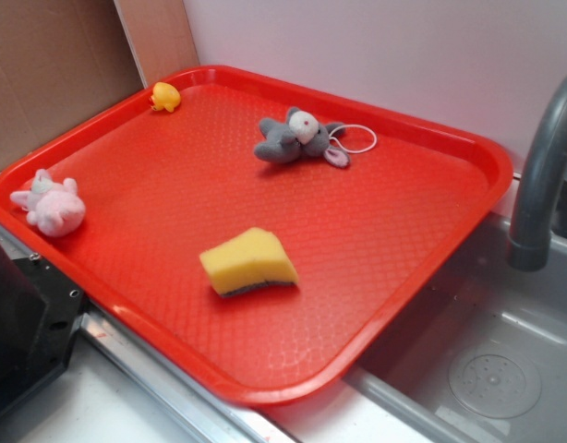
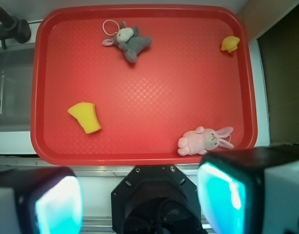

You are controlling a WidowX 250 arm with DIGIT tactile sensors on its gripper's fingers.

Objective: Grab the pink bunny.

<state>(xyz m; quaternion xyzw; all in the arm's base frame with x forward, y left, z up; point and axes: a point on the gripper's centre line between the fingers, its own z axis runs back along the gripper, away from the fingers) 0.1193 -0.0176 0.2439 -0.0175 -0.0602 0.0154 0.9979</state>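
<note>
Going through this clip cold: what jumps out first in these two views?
The big red tray fills both views, resting partly over a grey sink. Four small things lie scattered on it: the pink bunny at one edge, a grey plush animal with a string loop near the far side, a yellow sponge towards the middle, and a tiny yellow duck in a corner. In the wrist view, the gripper hangs open short of the tray, holding nothing.

No readable text, labels or nos. on anything.

toy kitchen counter: sink (image 1: pixel 487 369), grey faucet (image 1: pixel 542 175)
</note>
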